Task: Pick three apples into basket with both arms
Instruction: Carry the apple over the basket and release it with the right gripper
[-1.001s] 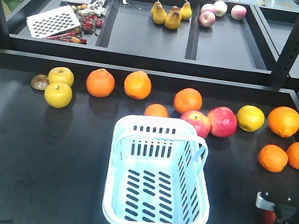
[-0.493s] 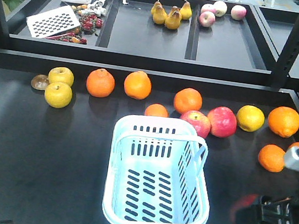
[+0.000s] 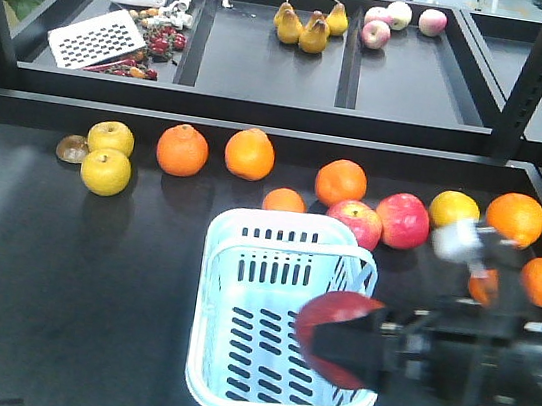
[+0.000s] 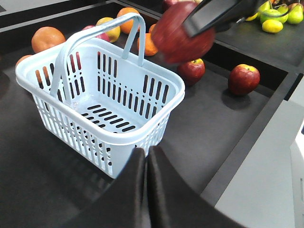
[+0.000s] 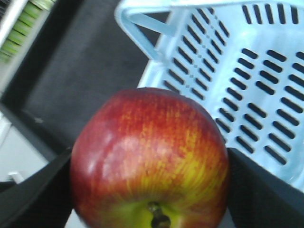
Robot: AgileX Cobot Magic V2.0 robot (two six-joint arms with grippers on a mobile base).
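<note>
The pale blue basket (image 3: 211, 286) stands at the table's front middle with nothing in it. My right gripper (image 3: 337, 342) is shut on a dark red apple (image 3: 333, 323) and holds it over the basket's near right rim. In the right wrist view this apple (image 5: 149, 152) fills the space between both black fingers (image 5: 28, 194), stem end facing the camera, with the basket (image 5: 251, 90) behind it. In the left wrist view two more dark red apples (image 4: 191, 70) (image 4: 243, 79) lie on the table beyond the basket (image 4: 42, 61). My left gripper (image 4: 146, 159) is shut on nothing, just short of the basket's corner.
Behind the basket runs a row of oranges (image 3: 183, 149), yellow fruit (image 3: 106, 171) and pink-red apples (image 3: 402, 220). A raised back shelf (image 3: 265, 101) holds pears, apples and a grater. The table's edge (image 4: 247, 147) drops off beyond the two apples.
My right arm has swung left from the front right corner with the apple, from low beside the basket to over its right rim. The basket and the left gripper have not moved.
</note>
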